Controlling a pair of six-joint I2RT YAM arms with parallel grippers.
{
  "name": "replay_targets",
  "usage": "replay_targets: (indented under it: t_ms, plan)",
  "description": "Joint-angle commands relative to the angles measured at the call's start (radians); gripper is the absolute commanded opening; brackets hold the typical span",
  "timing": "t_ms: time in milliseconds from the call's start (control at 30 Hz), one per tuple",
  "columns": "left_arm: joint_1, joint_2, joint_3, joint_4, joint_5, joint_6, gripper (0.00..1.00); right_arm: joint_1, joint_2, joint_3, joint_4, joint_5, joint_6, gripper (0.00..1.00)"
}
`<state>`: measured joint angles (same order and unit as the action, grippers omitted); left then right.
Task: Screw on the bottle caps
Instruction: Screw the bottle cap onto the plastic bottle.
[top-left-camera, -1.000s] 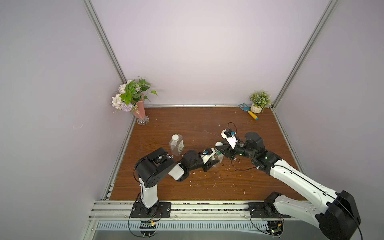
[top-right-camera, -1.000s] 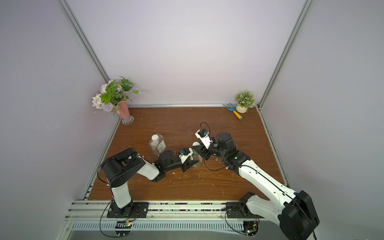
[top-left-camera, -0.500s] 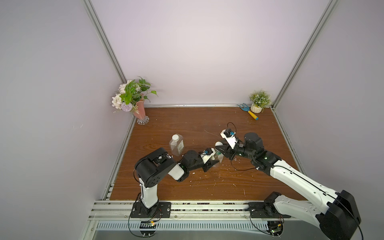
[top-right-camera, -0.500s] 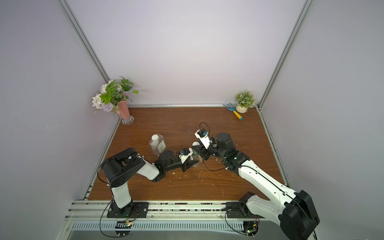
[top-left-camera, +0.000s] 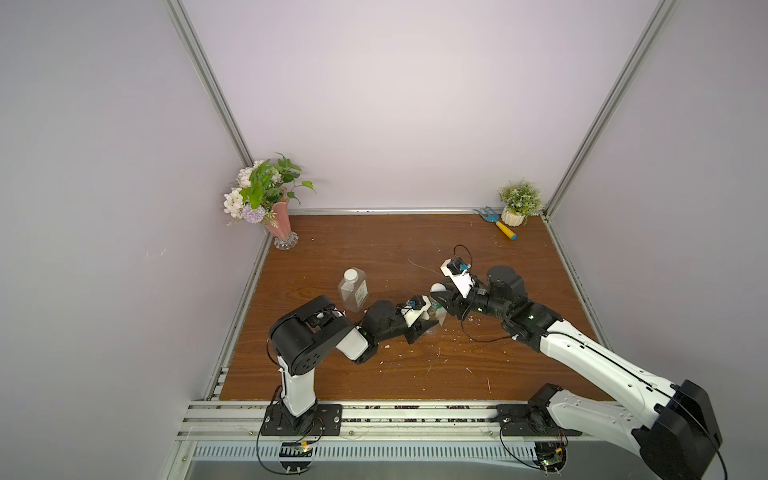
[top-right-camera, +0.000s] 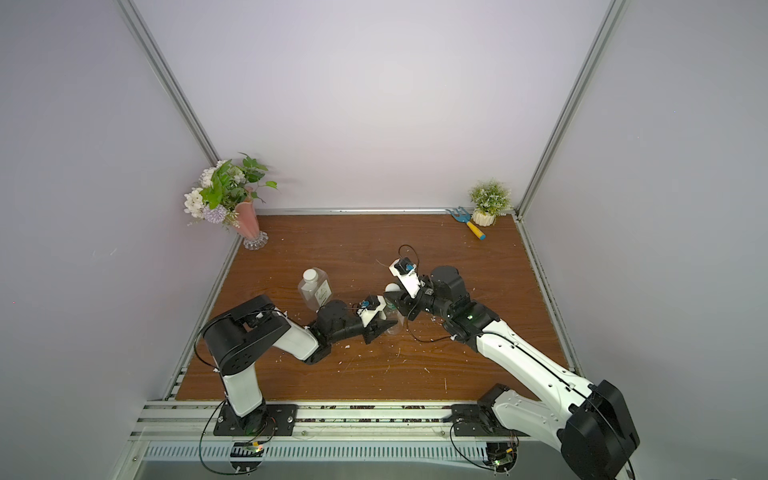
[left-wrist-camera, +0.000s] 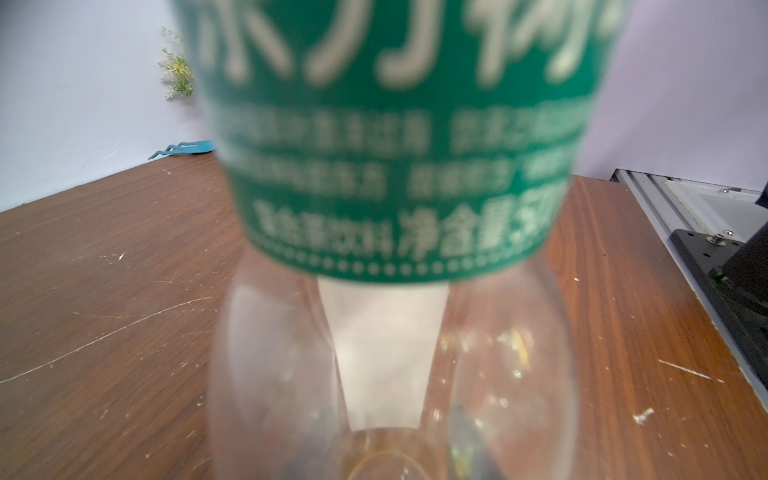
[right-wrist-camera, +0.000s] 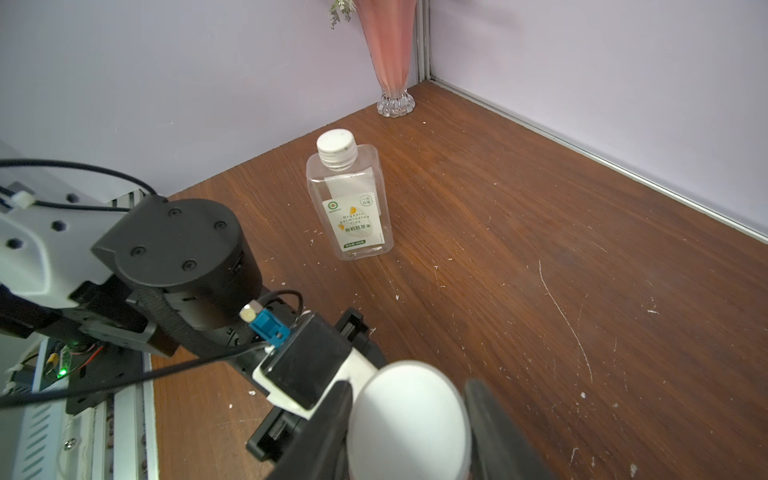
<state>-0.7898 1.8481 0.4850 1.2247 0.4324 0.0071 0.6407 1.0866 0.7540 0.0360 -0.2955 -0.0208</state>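
My right gripper flanks a plain white cap just above the round bottle. Whether it is pinching or just clear, I cannot tell. My left gripper clasps that clear, green-labelled bottle mid-table. Beyond, the squarish bottle stands upright and capped. Bare wooden table runs on to the metal rail under the walls.

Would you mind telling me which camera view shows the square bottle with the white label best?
The right wrist view: the square bottle stands upright and capped, its label facing the camera. In both top views the square bottle is small and seen from above. The left wrist view does not show it.
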Motion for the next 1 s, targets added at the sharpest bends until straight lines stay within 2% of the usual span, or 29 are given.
replay_targets:
  t_ms: [0,967]
  plan:
    - [0.011,-0.016,-0.014,-0.001,0.0,0.003,0.36,0.002,-0.013,0.008,-0.019,0.027,0.013,0.49]
    - [0.011,-0.012,-0.011,-0.001,0.0,0.003,0.35,0.003,-0.023,0.051,-0.049,0.023,-0.01,0.62]
